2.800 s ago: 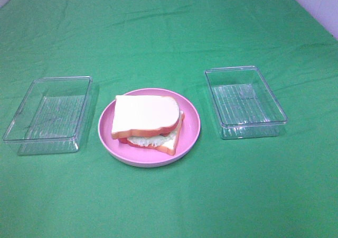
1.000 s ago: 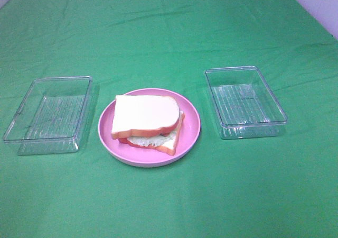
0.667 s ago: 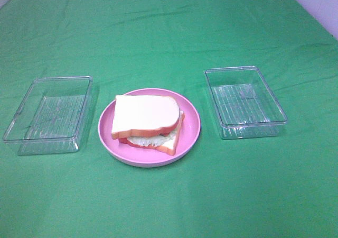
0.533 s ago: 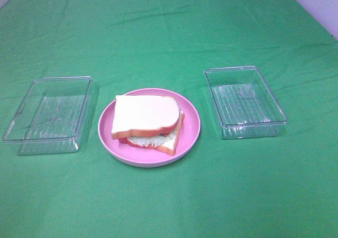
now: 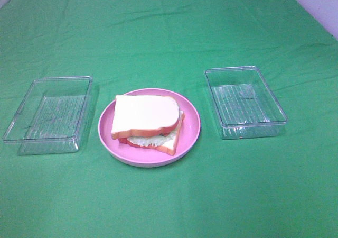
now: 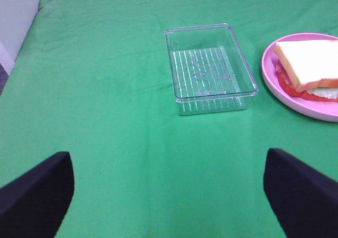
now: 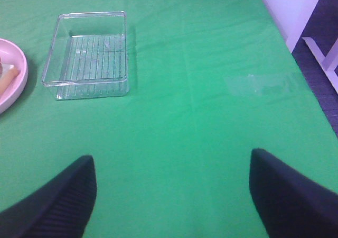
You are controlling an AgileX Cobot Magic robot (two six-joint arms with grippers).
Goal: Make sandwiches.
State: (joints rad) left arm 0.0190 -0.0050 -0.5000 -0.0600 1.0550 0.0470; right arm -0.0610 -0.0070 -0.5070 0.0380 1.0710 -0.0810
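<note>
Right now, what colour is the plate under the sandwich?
Pink. The plate shows best in the exterior high view, under the sandwich.

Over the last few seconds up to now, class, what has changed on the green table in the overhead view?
Nothing visibly changed. The sandwich sits on the pink plate between the two clear trays, left tray and right tray, exactly as before, and no gripper enters the overhead view.

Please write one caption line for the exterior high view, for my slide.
Assembled sandwich on a pink plate, between two clear trays on green cloth.
</note>
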